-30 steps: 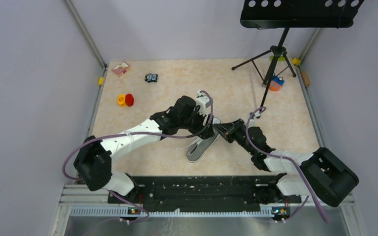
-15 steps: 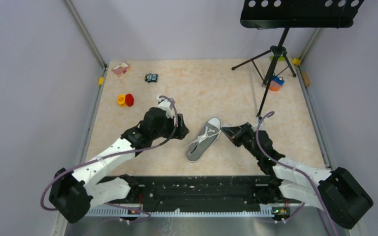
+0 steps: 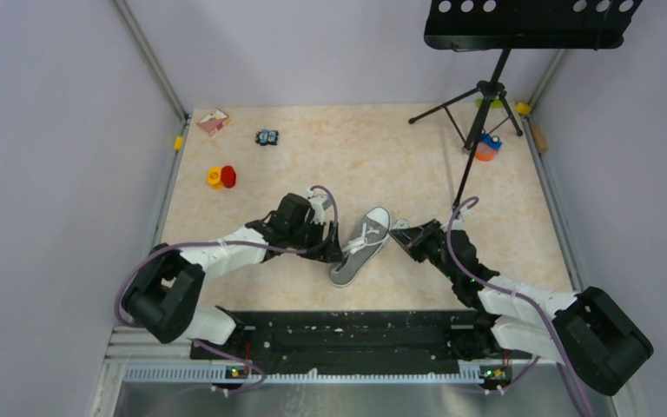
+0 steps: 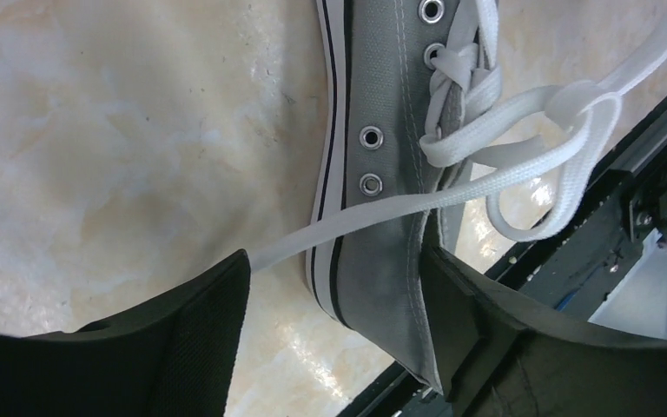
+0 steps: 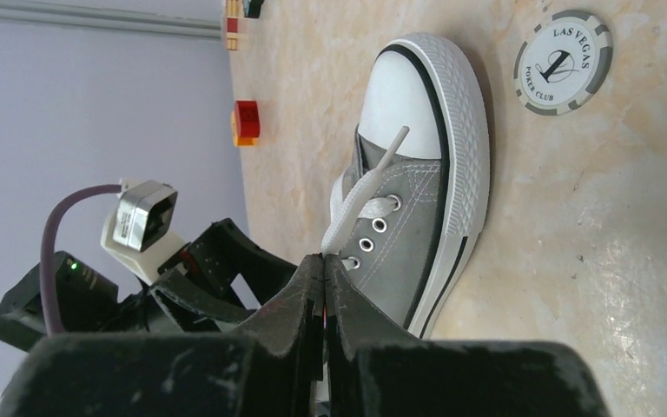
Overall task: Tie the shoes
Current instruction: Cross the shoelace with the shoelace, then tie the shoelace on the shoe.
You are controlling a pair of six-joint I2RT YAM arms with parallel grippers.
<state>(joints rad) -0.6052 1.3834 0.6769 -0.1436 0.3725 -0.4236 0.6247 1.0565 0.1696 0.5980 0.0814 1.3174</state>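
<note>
The beige marbled tabletop [image 3: 452, 174] carries everything here. The left gripper [image 4: 334, 265] stands wide, straddling the heel end of the grey canvas sneaker with white rubber sole [image 4: 382, 165]. One long white lace [image 4: 504, 169] runs out between its fingers, with a loose half-knot just beyond. Farther off, by the toe, the right gripper [image 5: 323, 261] is pressed shut; whether it pinches lace I cannot tell. This looks like the first knot being tightened, so next the left should close on that strand and draw outward.

The only legible wording was "LAS VEGAS POKER CLUB", printed around the face of a grey-and-white poker chip [image 5: 563, 62].
</note>
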